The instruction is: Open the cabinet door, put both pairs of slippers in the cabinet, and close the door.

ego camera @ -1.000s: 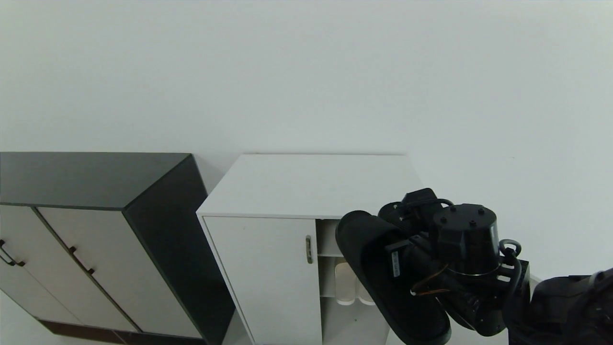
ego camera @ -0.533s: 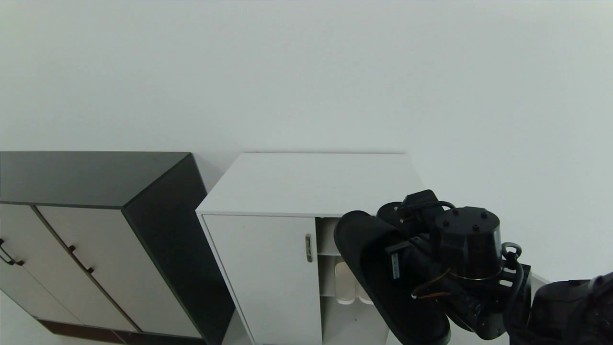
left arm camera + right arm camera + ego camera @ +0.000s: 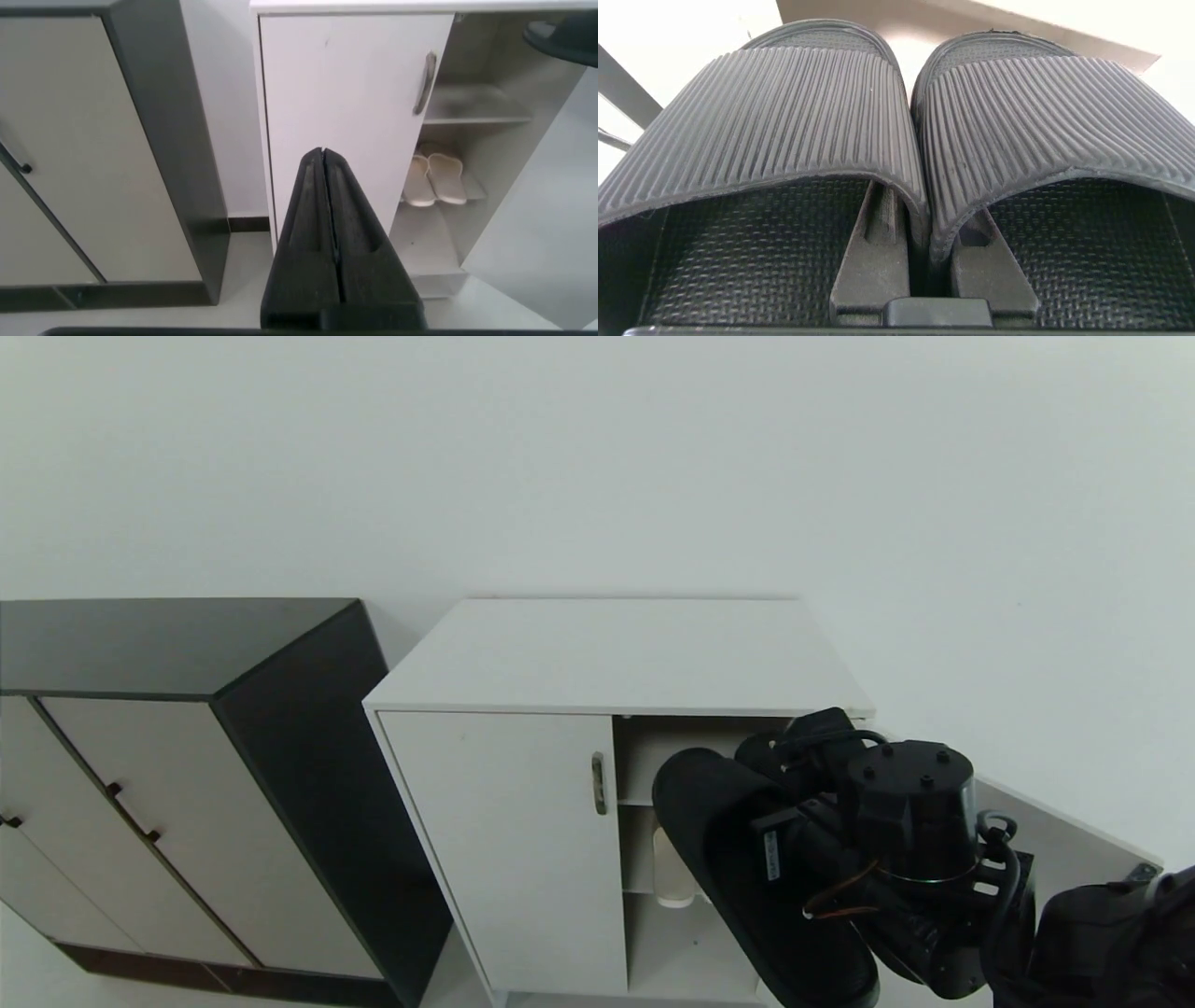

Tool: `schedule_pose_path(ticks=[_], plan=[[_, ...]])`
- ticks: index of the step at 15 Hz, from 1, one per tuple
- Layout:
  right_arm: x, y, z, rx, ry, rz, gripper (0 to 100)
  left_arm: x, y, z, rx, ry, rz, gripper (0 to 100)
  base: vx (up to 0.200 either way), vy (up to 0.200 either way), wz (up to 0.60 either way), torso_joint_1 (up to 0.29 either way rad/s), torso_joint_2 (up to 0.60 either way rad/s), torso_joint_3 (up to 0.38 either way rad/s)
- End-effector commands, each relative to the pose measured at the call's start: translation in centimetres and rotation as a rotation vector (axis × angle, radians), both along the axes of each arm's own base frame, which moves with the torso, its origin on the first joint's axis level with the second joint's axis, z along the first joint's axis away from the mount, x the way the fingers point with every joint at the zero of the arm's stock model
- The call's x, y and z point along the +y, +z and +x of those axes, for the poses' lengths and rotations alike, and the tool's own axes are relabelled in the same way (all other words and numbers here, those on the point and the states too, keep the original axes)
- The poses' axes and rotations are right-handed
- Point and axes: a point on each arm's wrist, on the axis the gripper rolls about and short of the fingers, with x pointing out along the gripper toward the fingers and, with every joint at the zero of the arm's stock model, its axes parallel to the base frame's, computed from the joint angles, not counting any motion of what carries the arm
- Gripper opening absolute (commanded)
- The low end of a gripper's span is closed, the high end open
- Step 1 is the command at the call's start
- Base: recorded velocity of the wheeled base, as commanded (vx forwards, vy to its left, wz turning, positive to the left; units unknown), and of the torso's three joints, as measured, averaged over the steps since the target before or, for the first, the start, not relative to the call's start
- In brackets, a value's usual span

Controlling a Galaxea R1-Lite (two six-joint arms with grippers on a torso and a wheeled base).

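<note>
Holding black slippers [image 3: 766,887] clamped in right pincer [image 3: 920,252] before open cabinet [image 3: 616,653]; aiming level at free upper shelf [image 3: 472,107].

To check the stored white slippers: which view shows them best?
Left wrist view: both white slippers lie side by side in the cabinet. Head view: part shows beside the black slippers, which the right wrist view faces.

White cabinet [image 3: 616,653], right door [image 3: 1074,840] open, white slippers [image 3: 434,179] inside, black slippers [image 3: 747,868] held before the opening
</note>
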Motion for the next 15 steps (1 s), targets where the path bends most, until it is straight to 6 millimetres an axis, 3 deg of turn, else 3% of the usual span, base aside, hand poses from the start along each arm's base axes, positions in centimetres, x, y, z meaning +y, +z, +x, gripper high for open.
schedule_pose_path(ticks=[1,15], plan=[[0.03,-0.05,0.01,0.001,0.001,-0.001,0,0.0,0.0,0.0,0.0,0.0,0.0,0,0.0,0.0,0.0,-0.222,0.55,0.315],[0.08,-0.42,0.12,0.01,-0.001,-0.009,0,0.0,0.0,0.0,0.0,0.0,0.0,0,0.0,0.0,0.0,-0.176,0.5,0.322]])
